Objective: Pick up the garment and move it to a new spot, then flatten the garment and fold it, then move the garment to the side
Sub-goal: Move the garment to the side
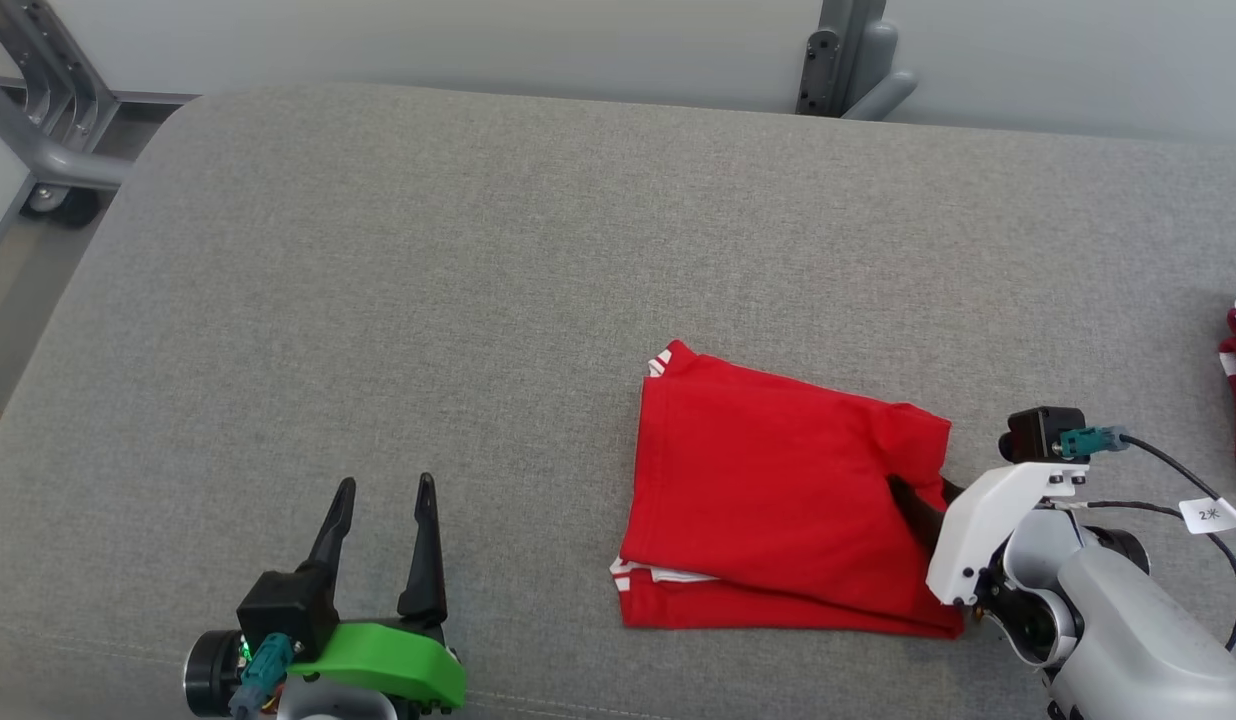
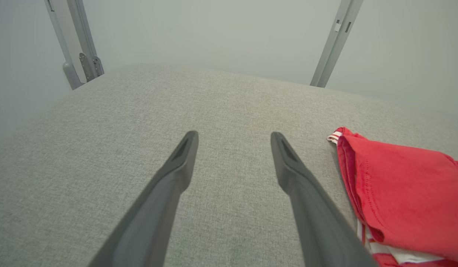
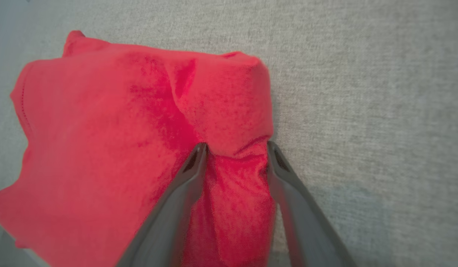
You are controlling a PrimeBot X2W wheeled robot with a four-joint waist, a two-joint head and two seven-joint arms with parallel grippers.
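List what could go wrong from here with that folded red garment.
1. The right gripper straddles only a ridge at the edge of the folded red garment. Closing there may catch the top layer alone, so the fold could open when lifted.
2. The left gripper stands open and apart, so the far side is unsupported and may drag on the grey cushion.
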